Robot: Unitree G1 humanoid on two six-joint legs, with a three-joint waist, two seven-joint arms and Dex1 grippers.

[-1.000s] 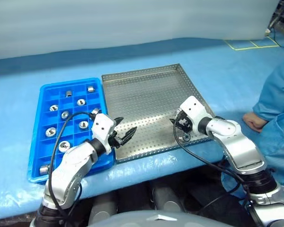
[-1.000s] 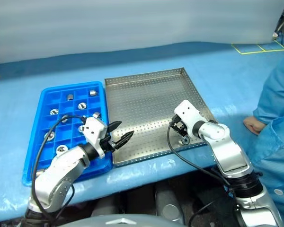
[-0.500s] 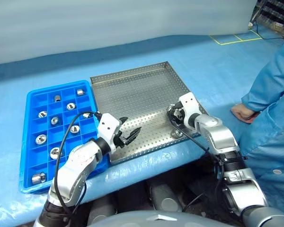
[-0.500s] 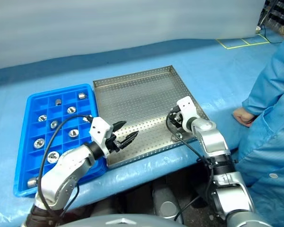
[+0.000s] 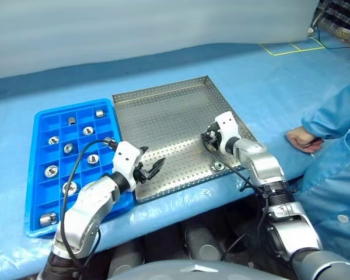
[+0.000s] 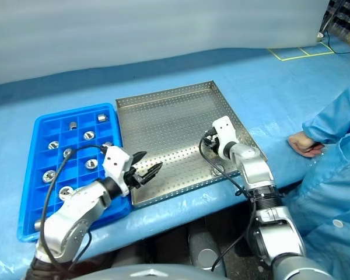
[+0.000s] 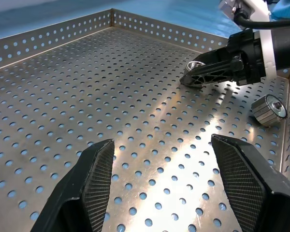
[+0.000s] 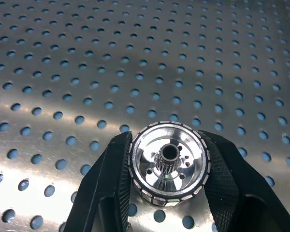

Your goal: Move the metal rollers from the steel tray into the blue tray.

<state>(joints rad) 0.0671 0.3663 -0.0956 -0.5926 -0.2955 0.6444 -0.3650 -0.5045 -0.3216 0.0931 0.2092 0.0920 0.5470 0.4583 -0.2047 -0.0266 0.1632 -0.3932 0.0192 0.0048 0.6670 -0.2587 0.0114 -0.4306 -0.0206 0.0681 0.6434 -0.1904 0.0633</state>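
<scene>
The steel tray (image 5: 163, 111) lies in the middle of the blue-covered table, with the blue tray (image 5: 30, 175) touching its left side. My right gripper (image 8: 168, 166) is low over the steel tray's near right part and is shut on a shiny metal roller (image 8: 168, 163), flanged face toward the wrist camera. A second roller (image 5: 219, 165) lies loose by the tray's near right corner, also in the left wrist view (image 7: 269, 109). My left gripper (image 5: 150, 169) is open and holds nothing above the tray's near left part. Several rollers (image 5: 51, 171) sit in the blue tray's compartments.
A person in a blue gown is at the right, one hand (image 5: 300, 139) resting on the table beside the steel tray. Black cables run along both of my arms. Yellow table markings (image 5: 286, 45) show far right.
My right gripper has reached farther over the steel tray and shut on a roller. The left gripper has stayed open and barely moved. The person's hand has stayed about where it was.
</scene>
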